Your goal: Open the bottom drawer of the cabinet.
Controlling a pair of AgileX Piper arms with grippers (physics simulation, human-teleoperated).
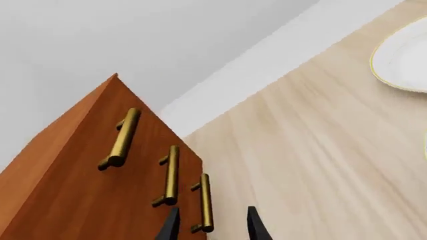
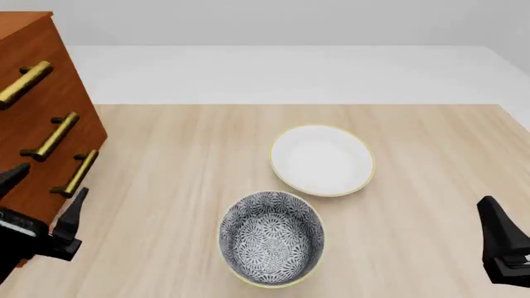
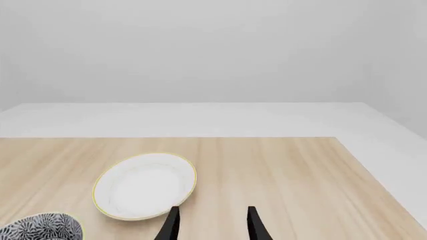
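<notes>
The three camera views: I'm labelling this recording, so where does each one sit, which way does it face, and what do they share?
Front view: fixed above and behind the arms, looking forward and down at the table; shows the left end effector and right end effector.
Left wrist view: behind the left end effector, facing the cabinet and the bottom drawer's handle.
Right wrist view: behind the right end effector, facing the white bowl and patterned bowl.
Shared: both bowls appear in front and right wrist views.
</notes>
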